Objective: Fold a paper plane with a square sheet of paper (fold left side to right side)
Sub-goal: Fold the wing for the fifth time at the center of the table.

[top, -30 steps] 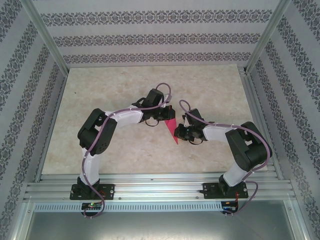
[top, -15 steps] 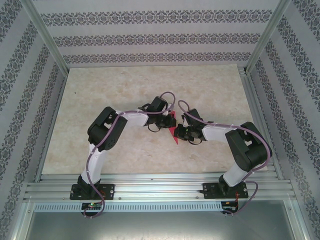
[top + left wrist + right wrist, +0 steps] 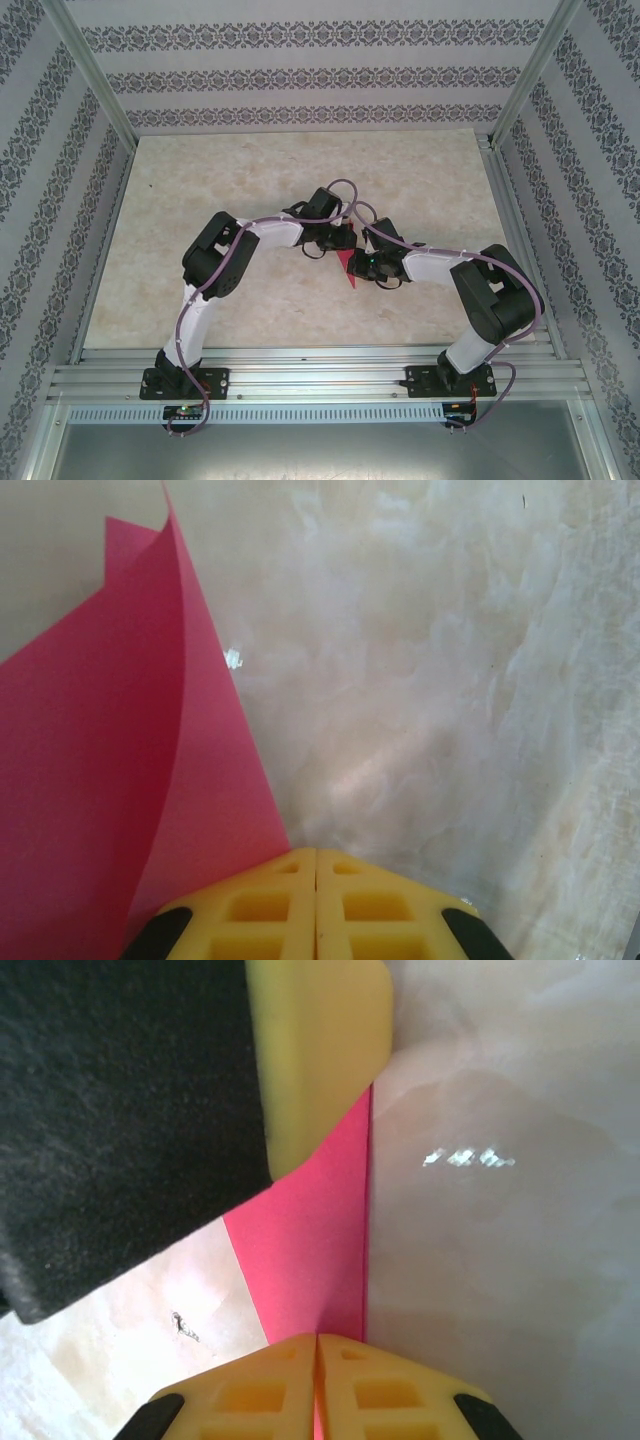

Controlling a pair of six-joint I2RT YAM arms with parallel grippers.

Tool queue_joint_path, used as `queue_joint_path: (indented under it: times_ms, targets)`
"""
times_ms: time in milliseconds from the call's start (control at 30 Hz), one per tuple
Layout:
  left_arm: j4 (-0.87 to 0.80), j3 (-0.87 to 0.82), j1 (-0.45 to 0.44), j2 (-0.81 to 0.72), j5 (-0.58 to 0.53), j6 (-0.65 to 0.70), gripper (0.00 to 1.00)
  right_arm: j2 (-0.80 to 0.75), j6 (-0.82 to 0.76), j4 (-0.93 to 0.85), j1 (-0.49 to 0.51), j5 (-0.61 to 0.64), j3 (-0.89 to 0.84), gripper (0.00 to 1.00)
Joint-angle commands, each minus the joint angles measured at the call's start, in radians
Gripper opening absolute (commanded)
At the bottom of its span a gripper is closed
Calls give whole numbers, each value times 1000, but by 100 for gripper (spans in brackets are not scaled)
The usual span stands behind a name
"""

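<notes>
Where the two arms meet near the middle of the tabletop (image 3: 200, 180), the right pincer (image 3: 317, 1343) has its yellow fingers pressed together. A sliver of pink shows in the seam between them, so it is clamped on the sheet of paper (image 3: 310, 1250). From those fingertips the sheet runs away as a narrow pink strip with a straight edge on its right side. Its far end passes behind a yellow finger (image 3: 320, 1050) of the left pincer, whose black body sits at the upper left of the right wrist view.

The left pincer (image 3: 316, 860) is closed too, its two yellow fingers meeting along a thin line. The sheet (image 3: 120, 740) stands just beside its left finger, rising as a curved pink wall whose top corner curls over. Its lower edge meets that fingertip, but whether any paper is nipped between these fingers cannot be told.

From the overhead camera the left pincer (image 3: 338, 240) and the right pincer (image 3: 363, 265) sit close together. The sheet (image 3: 349, 273) shows as a small pink triangle between them, its point toward the arm bases.

The tabletop is pale, marbled and glossy, with a small dark speck (image 3: 182, 1326) left of the strip. Patterned wallpaper (image 3: 300, 75) and aluminium rails (image 3: 320, 375) enclose it.
</notes>
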Motion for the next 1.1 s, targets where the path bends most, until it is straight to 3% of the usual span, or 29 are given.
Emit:
queue_joint_path:
  times_ms: [0,667,1067]
  targets:
    - [-6,53,49,57,-113,62,9,55,-18,-200,12,83,-52,10]
    - [-79,258,128,180,-117,114,11,56,-20,-205,13,78,-55,10]
    - [-254,545,167,333,-135,158,13,55,-25,-204,13,78,-61,10]
